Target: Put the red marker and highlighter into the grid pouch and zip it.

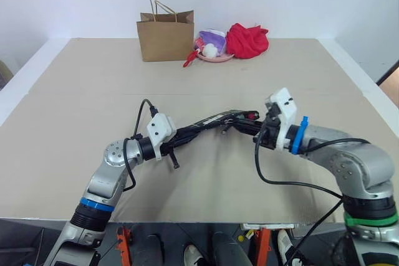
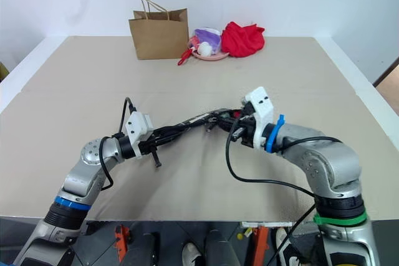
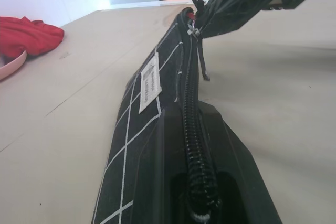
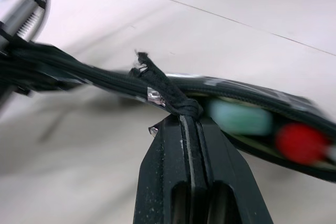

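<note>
Both arms hold the grid pouch (image 3: 144,129) up above the table (image 1: 75,91), stretched between them. The left gripper (image 1: 176,147) is pinched tight on the pouch's end, zipper track running straight out between its fingers. Over on the other side, the right gripper (image 4: 190,121) is squeezed shut on the zipper pull cord (image 4: 163,90), right at the slider. Look into the gap beyond it: the highlighter (image 4: 239,117) and the red marker (image 4: 299,141) sit inside the pouch, mouth not yet closed over them. So this looks like the zipping stroke. To do it well, I'd keep the left grip firm so the track stays taut, and draw the pull along the line of the teeth, not sideways, or the slider may jam or the cord slip free
</note>
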### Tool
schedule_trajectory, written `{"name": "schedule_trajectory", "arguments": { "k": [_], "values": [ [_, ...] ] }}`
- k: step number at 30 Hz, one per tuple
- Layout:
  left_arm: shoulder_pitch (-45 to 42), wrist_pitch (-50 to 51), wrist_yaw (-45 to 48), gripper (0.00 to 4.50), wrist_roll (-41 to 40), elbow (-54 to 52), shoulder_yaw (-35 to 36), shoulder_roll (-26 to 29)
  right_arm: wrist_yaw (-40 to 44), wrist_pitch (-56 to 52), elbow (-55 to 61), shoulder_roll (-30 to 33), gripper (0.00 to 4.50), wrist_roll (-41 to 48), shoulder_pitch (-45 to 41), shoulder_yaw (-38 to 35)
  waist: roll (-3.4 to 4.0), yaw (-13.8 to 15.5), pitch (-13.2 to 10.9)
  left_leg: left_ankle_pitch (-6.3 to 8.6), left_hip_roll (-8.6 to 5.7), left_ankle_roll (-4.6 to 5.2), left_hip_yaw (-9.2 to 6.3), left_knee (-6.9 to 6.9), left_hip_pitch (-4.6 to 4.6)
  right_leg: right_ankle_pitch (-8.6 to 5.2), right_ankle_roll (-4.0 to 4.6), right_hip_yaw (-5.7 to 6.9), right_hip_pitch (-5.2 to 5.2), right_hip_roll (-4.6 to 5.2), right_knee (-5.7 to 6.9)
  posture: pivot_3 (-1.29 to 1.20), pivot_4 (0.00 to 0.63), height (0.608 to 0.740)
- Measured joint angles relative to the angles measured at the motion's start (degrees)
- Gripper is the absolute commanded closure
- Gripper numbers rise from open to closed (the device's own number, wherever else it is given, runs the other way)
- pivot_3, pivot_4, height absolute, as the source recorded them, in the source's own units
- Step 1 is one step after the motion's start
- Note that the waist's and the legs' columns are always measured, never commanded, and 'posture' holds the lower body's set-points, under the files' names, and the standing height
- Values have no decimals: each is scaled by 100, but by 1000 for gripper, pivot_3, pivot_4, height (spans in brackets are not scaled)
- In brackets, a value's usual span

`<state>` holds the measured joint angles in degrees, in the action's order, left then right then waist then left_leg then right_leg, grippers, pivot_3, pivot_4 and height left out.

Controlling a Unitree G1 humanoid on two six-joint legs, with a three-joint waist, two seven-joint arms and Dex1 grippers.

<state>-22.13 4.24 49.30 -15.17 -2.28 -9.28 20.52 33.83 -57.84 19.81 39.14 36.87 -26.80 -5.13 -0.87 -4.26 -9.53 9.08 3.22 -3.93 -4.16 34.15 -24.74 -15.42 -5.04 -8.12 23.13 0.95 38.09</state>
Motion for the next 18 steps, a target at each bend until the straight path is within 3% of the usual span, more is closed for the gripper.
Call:
{"name": "schedule_trajectory", "arguments": {
  "k": [18],
  "values": [
    [4,1,-2,4500,-1,-64,-159,10,-328,417,-359,217,4455,-250,446,-572,-1,-5,-1,0,-1,0,0,1,0,0,-1,0,0,1,0,0,150,740]
  ]
}}
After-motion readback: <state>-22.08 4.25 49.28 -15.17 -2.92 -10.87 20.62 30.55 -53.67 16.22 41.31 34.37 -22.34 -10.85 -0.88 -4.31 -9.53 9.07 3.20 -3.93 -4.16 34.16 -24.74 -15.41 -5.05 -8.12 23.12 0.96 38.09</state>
